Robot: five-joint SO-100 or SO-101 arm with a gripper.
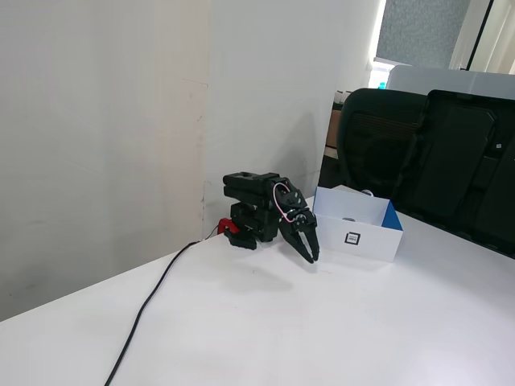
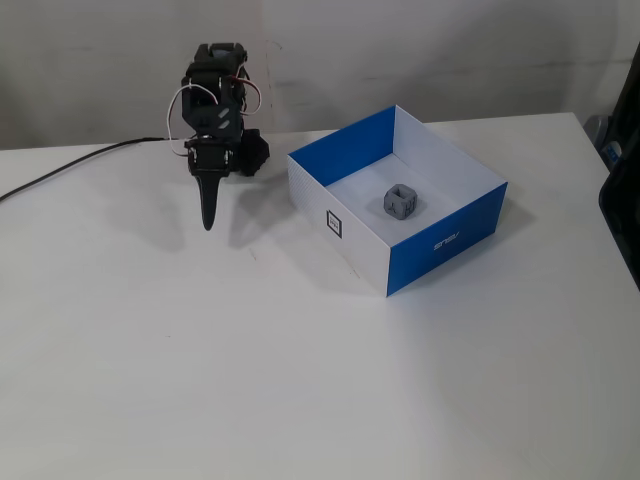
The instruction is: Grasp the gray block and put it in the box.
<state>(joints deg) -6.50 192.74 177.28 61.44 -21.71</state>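
**K:** Gray block is sitting on the floor of the box, roughly centred, clear of all four walls. Judging by that, the drop is done. Only step left is parking the arm.

**R:** Hand state?

**K:** Empty. Fingers look pressed together in one fixed view, a narrow gap shows in the other, nothing between them. In one fixed view the hand tips point down at the desk, hanging just above it.

**R:** Arm pose?

**K:** Folded back tight over its base, wrist pitched down, hand hanging in front, left of the box in the view from the front. Well apart from the block, near the box's left wall only.

**R:** Tips for finishing clean?

**K:** Keep the fold slow so the tips don't tap the desk, and don't swing toward the box wall. Cable trails away on the far side, no snag risk I can see.
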